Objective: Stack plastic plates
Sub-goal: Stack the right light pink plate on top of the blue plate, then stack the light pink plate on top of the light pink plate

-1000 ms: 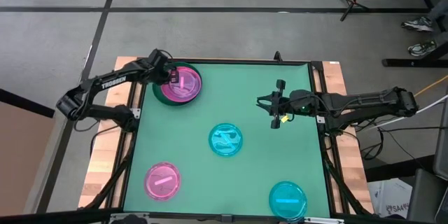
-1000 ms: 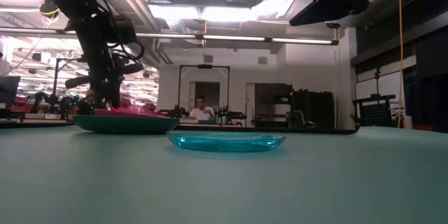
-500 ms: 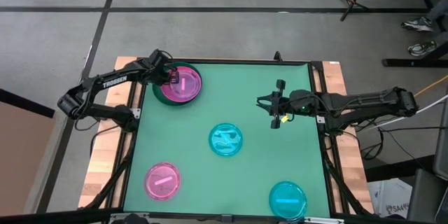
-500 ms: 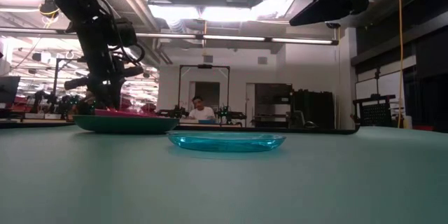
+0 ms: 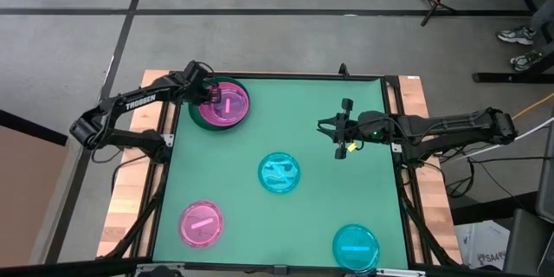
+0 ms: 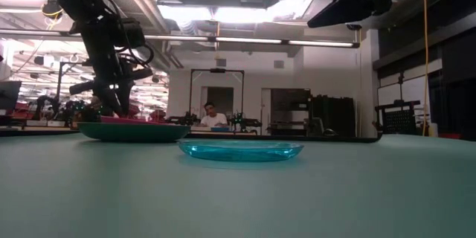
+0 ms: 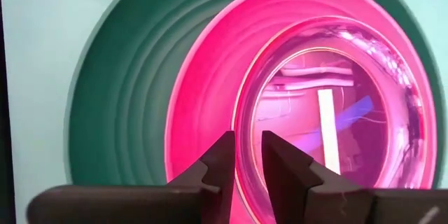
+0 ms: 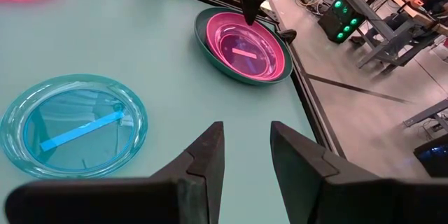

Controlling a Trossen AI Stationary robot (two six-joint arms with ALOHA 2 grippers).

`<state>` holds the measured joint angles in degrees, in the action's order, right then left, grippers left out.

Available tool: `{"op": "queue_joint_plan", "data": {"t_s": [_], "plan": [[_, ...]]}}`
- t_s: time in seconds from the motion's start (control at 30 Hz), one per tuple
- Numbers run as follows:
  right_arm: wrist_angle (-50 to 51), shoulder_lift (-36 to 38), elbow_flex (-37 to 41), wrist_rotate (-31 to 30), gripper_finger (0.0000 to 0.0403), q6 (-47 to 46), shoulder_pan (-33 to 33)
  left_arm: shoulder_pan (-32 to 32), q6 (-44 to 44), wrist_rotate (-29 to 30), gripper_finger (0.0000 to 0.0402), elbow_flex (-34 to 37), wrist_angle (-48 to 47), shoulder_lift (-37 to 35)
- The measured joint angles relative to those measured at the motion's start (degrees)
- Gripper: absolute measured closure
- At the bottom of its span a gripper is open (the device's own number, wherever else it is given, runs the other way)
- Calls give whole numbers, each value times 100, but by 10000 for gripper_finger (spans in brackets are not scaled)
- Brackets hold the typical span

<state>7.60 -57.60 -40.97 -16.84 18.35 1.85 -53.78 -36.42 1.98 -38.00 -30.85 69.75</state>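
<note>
Left gripper (image 5: 211, 97) sits over the plate stack at the table's far-left corner, at the stack's left edge. Stack from the bottom up: dark green plate (image 5: 202, 116), solid pink plate (image 7: 210, 91), small translucent pink plate (image 7: 329, 112) on top. Left wrist view shows the fingers (image 7: 222, 161) slightly apart, straddling the rim of the translucent pink plate, a narrow gap between them; contact with the rim can't be confirmed. Low view shows the same gripper (image 6: 111, 100) pointing down onto the stack (image 6: 134, 129).

Right gripper (image 5: 344, 130) hangs above the table (image 5: 320, 216) on the right side, well apart from every plate. Its fingers (image 8: 203, 161) are parted with nothing between them. Right wrist view looks across at the stack and the left gripper on it.

Loose plates on the green surface:
- cyan plate (image 5: 280, 173) near the table centre, also the closest plate in the low view (image 6: 239, 149)
- second cyan plate (image 5: 356, 247) at the near-right corner
- translucent pink plate (image 5: 201, 223) at the near-left

All three lie flat, well apart from each other and from the stack.

A person (image 6: 213, 116) sits in the room far behind the table.
</note>
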Motion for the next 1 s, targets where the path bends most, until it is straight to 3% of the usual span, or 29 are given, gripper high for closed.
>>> {"op": "queue_joint_plan", "data": {"t_s": [0.23, 0.47, 0.67, 1.0], "plan": [[8, 0, 0, 0, 292, -1, 0, 7, 98, -70, 336, 0, -19, -446], [50, 0, 0, 0, 292, -2, 0, 425, 260, -1018, 336, 0, -215, -1060], [215, -2, 2, 0, 292, -2, 0, 1681, 201, -1134, 336, 0, -729, -1504], [350, -2, 2, 0, 292, -2, 2, 4270, -966, -541, 336, 0, -817, -1730]]}}
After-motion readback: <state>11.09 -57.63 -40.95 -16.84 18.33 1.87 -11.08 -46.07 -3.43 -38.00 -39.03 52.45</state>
